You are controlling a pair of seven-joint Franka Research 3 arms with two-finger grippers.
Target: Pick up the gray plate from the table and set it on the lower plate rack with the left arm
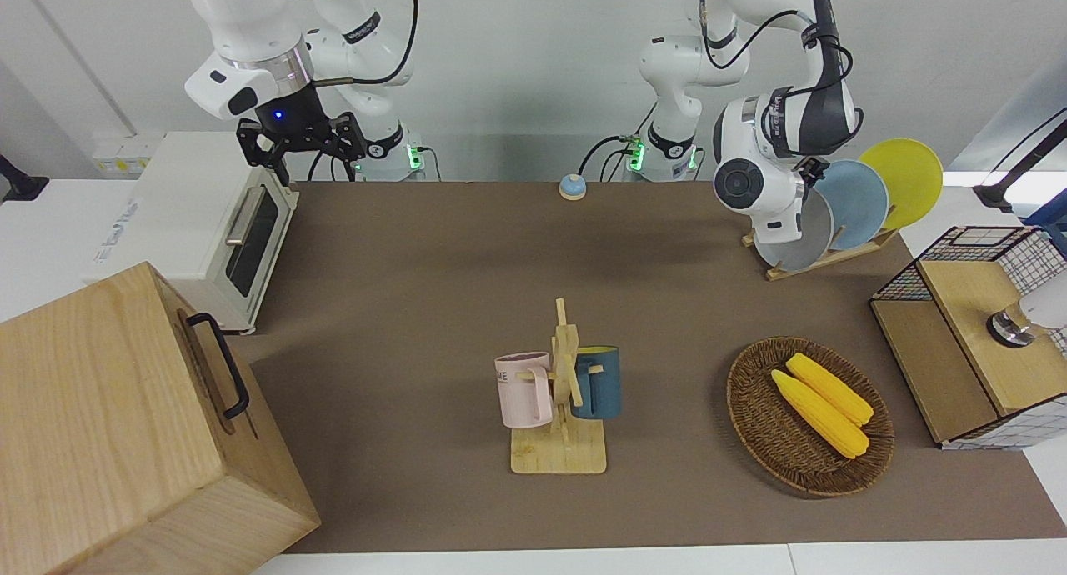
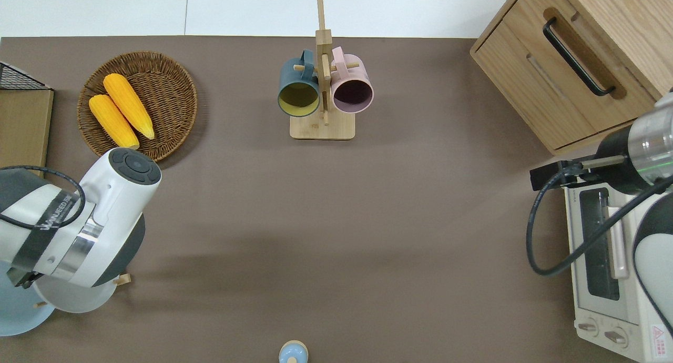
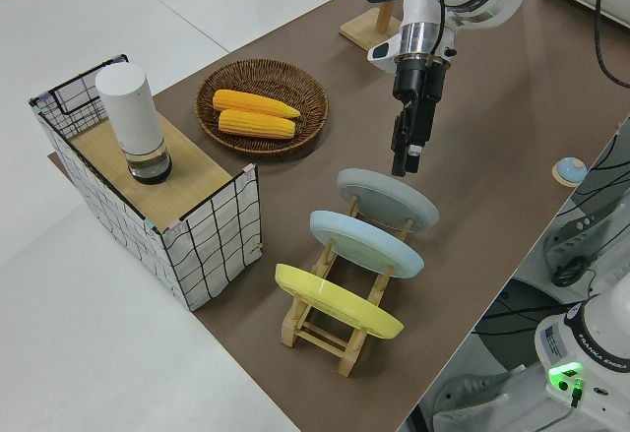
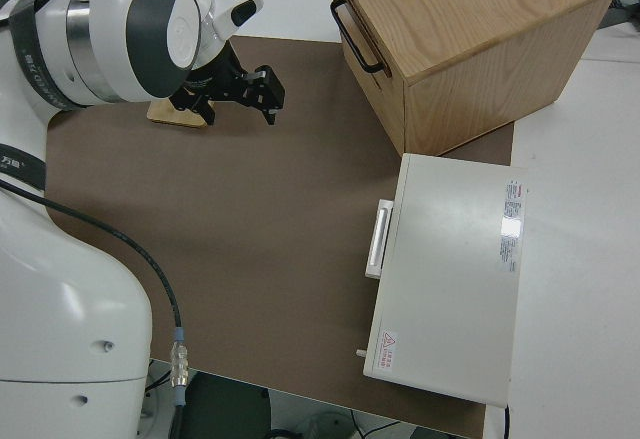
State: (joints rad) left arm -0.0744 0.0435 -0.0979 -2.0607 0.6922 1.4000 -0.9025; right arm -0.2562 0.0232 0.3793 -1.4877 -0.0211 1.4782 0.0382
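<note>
Left gripper (image 3: 406, 161) of yours hung released just above the gray plate (image 3: 388, 199), slotted in the lower plate rack (image 3: 335, 329).

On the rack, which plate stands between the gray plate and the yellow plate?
The sky-blue plate stands in the middle slot of the plate rack, between the gray plate and the yellow plate; the left side view shows it best.

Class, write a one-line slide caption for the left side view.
Left end effector just above the gray plate, which sits in the wooden rack with blue and yellow plates.
</note>
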